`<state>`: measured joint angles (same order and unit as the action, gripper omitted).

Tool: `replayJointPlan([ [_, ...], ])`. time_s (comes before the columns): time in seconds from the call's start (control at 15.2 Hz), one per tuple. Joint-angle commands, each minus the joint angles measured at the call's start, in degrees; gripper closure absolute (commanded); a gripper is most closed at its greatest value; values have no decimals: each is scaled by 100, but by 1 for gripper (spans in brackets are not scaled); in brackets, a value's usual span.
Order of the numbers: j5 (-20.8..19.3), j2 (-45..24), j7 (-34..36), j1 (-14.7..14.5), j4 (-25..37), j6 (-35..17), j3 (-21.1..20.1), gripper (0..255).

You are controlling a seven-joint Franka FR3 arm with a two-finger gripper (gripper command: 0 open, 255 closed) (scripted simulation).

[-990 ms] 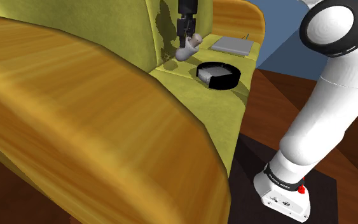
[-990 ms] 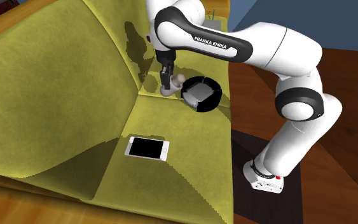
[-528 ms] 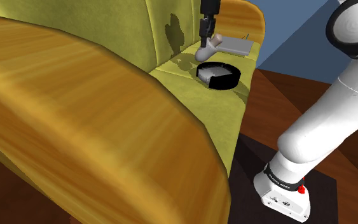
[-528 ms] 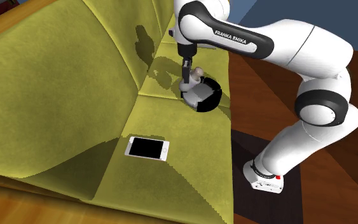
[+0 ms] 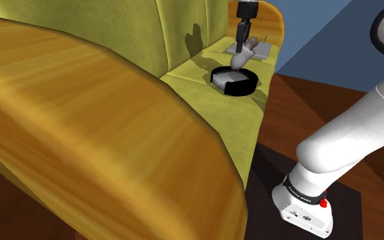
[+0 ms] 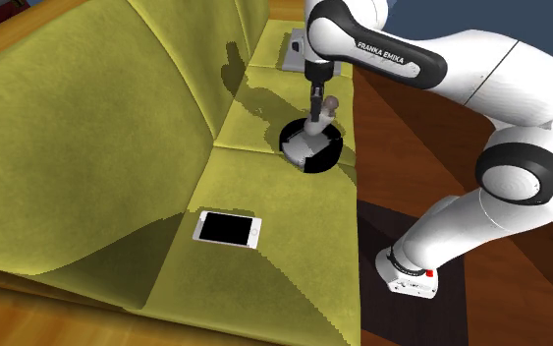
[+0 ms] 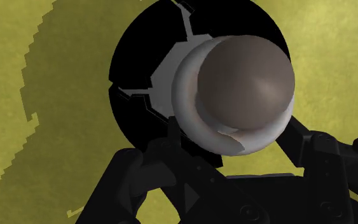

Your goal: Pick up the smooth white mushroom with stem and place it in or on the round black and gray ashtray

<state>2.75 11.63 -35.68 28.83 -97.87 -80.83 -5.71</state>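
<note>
A pale grey-white mushroom [image 5: 242, 57] with a short stem hangs just above the round black ashtray [image 5: 242, 87], which has a grey inside and rests on the yellow-green sofa seat. My gripper [image 5: 241, 45] comes straight down from above and is shut on the mushroom. In the second exterior view the mushroom [image 6: 316, 122] sits over the ashtray [image 6: 329, 157], with the gripper [image 6: 316, 106] above it. In the wrist view the mushroom [image 7: 244, 89] is clasped in my gripper [image 7: 234, 145], stem end toward the camera, with the ashtray [image 7: 133, 83] right behind it.
A phone [image 6: 227, 229] with a dark screen lies on the nearer seat cushion. A flat grey slab [image 5: 267, 48] lies beyond the ashtray near the sofa's armrest. A broad yellow wooden armrest [image 5: 81, 109] takes up the shoulder view's left. Dark wooden floor surrounds the stand [image 5: 305, 208].
My gripper has carried the mushroom toward the shoulder view's right, from beside the ashtray near the backrest to directly over the ashtray.
</note>
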Motion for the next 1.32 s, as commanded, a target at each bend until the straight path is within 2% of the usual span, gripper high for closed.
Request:
replayJointPlan([
  [0.0, 0, 81, -45, 11, -228, -149, 20, 255],
  [0.79, 17, 268, -81, 1, -1332, -1066, 16, 255],
  [1.25, 18, 269, -82, 7, -1332, -1066, 11, 255],
])
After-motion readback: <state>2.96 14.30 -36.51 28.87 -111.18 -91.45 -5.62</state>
